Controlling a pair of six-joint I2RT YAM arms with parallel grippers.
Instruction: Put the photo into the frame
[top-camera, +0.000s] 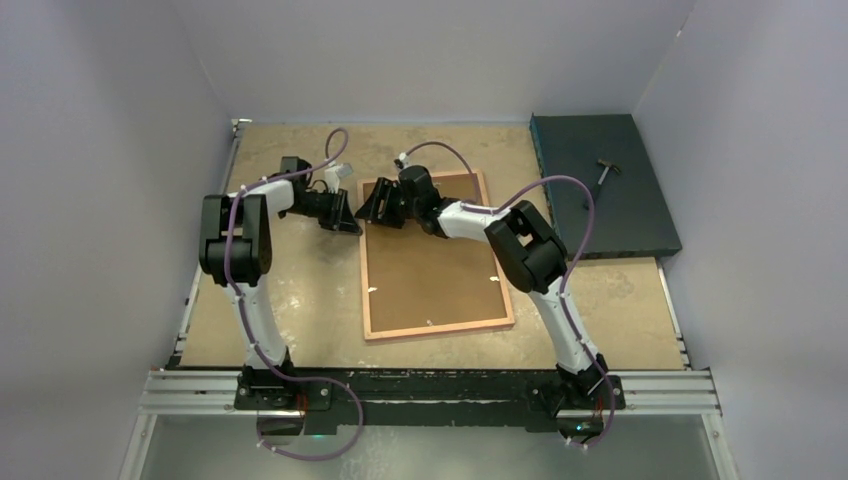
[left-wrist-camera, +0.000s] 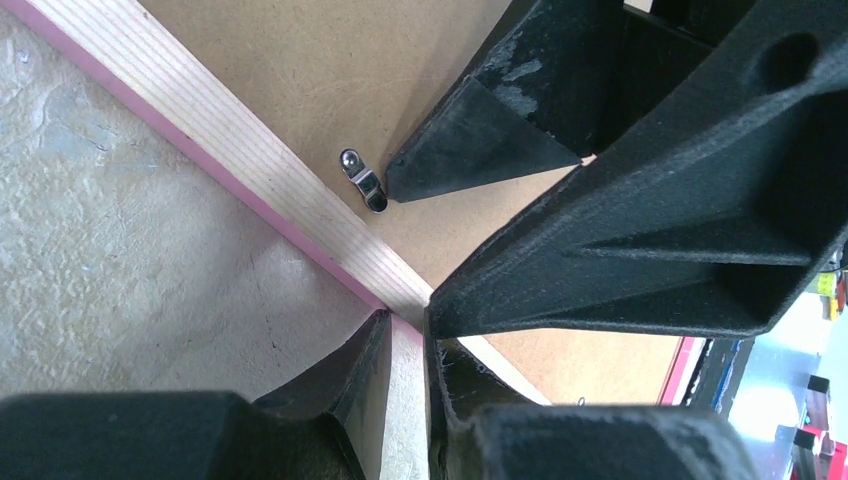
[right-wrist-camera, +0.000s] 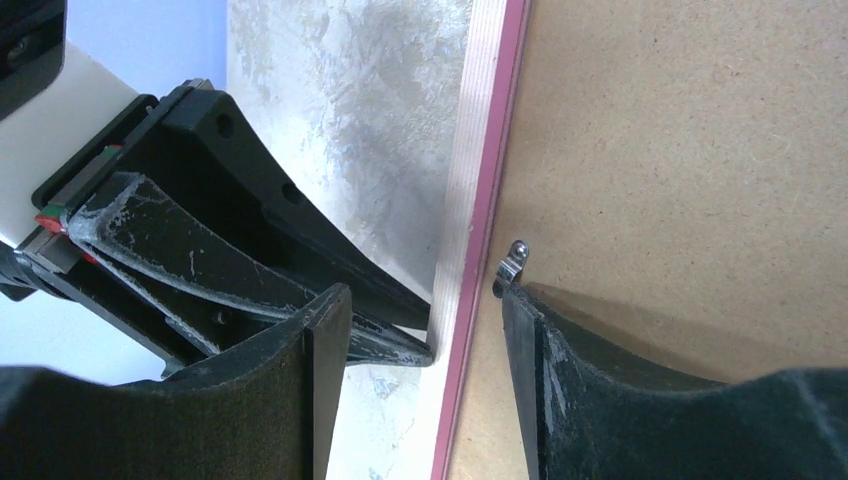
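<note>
The frame (top-camera: 440, 328) lies back up on the table, its light wood rail (left-wrist-camera: 230, 140) edged in pink, with the brown backing board (top-camera: 430, 270) set in it. The photo is hidden. My left gripper (top-camera: 352, 225) is nearly shut and empty, its tips (left-wrist-camera: 405, 325) at the outer edge of the left rail near the far corner. My right gripper (top-camera: 368, 210) is open and straddles that rail (right-wrist-camera: 475, 180). One finger (right-wrist-camera: 560, 400) rests on the board against a metal clip (right-wrist-camera: 512, 265), the other is over the table. The clip also shows in the left wrist view (left-wrist-camera: 362, 180).
More small metal clips sit along the frame's left (top-camera: 372, 291), near (top-camera: 430, 322) and right (top-camera: 497, 279) rails. A dark flat case (top-camera: 605, 185) with a small hammer-like tool (top-camera: 607, 170) on it lies at the back right. Walls close in on three sides.
</note>
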